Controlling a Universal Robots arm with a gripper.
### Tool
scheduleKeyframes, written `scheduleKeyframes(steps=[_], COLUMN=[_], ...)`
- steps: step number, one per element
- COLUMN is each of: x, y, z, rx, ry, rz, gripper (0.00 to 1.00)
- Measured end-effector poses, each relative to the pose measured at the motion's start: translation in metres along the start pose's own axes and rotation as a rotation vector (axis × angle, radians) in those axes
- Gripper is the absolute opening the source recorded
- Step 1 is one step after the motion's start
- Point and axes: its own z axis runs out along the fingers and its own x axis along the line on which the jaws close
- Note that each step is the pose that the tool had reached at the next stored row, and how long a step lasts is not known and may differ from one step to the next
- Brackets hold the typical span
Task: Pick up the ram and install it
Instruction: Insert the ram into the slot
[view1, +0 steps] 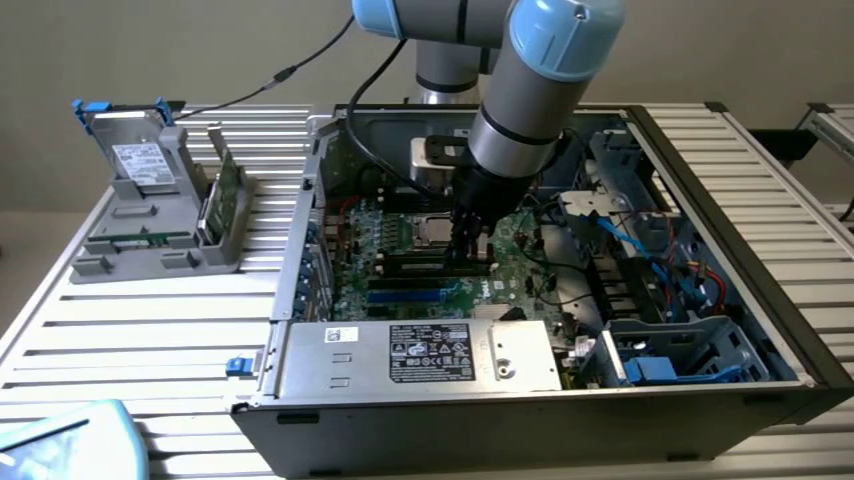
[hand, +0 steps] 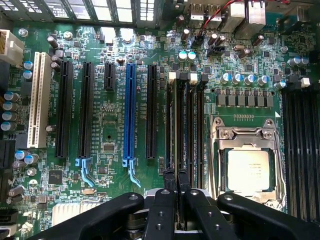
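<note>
The black gripper (hand: 176, 182) is closed on the thin dark-green ram stick (hand: 178, 125), seen edge-on at a black memory slot beside the silver CPU socket (hand: 248, 167) on the green motherboard (hand: 110, 165). Chips & label are hidden; seating can't be judged.

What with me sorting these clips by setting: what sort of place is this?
Probably a robotics lab bench for computer assembly: an open PC case lies on a slatted metal table, a robot arm reaches down over its motherboard, and a grey fixture beside it holds spare parts.
</note>
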Motion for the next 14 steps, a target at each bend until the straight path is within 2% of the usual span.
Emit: scheduleKeyframes(steps=[12,13,14], x=[-0.0001,-0.0001,-0.0001], y=[-0.0001,-0.0001,-0.0001], z=[0.0002,0.0002,0.0001], rx=[0.0002,0.0002,0.0001], ry=[-0.0008,-0.0005,-0.0004], rz=[0.0,0.0,0.0], gripper=[0.13,0.14,0.2])
